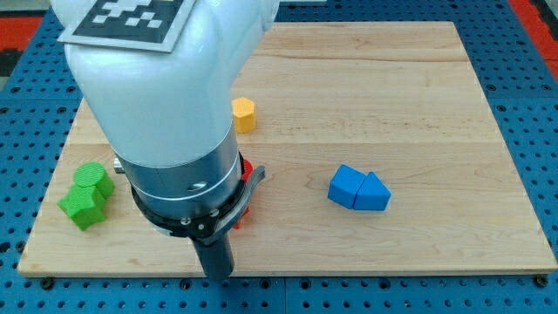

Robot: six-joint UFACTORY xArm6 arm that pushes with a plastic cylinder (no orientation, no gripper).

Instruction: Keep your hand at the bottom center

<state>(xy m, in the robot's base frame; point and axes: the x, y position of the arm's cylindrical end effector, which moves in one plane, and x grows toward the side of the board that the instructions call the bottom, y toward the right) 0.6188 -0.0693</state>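
Note:
My tip sits at the bottom edge of the wooden board, left of centre. The white and grey arm body above it fills the view's upper left. A red block shows only as slivers behind the arm, just above and right of my tip; its shape is hidden. Two green blocks lie touching at the view's left, left of my tip. A yellow hexagonal block lies above, beside the arm. Two blue blocks, a cube and a wedge, lie touching at the right of centre.
The board lies on a blue perforated table. The board's bottom edge runs right by my tip. A black and white marker is on top of the arm.

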